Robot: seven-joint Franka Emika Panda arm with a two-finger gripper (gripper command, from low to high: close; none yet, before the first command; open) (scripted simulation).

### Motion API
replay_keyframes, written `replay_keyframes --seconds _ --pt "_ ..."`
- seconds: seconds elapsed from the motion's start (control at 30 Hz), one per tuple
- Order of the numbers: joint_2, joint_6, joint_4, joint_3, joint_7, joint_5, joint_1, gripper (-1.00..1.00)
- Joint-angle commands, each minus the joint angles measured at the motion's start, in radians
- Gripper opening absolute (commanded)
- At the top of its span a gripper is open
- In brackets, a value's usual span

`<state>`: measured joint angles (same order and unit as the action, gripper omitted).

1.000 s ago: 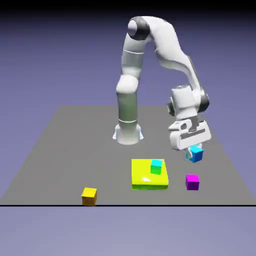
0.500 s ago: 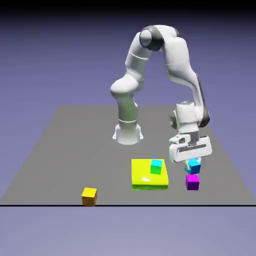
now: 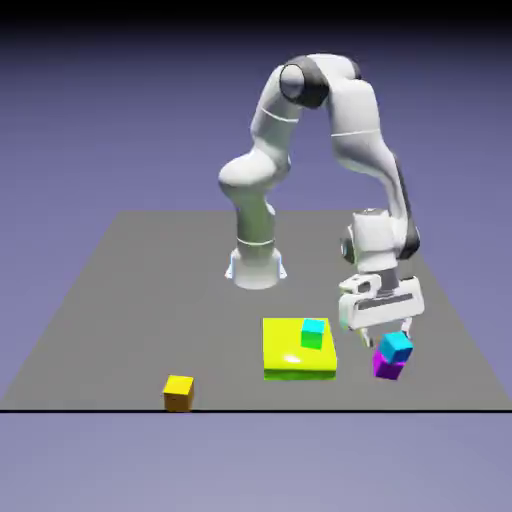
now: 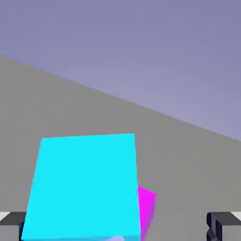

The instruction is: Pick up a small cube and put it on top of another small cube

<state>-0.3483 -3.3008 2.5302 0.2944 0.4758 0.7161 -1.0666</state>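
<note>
On the grey table (image 3: 120, 300), going left to right in the exterior view: an orange-yellow cube (image 3: 178, 392) sits near the front edge. Next lies a flat yellow-green block (image 3: 297, 350) bearing a cyan-topped cube with green sides (image 3: 313, 333). Further right, the small cyan cube (image 3: 395, 347) rests tilted on the magenta-purple cube (image 3: 386, 366). Directly above, the hand (image 3: 381, 336) has its fingers spread wide, gripping nothing.
</note>
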Motion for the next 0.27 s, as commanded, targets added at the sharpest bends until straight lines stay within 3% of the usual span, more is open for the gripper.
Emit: replay_keyframes --seconds 0.0,0.23 --pt "0.012 0.011 0.007 0.035 0.001 0.004 -0.036 1.00" --pt "0.095 0.082 0.053 0.268 0.006 0.028 -0.278 1.00"
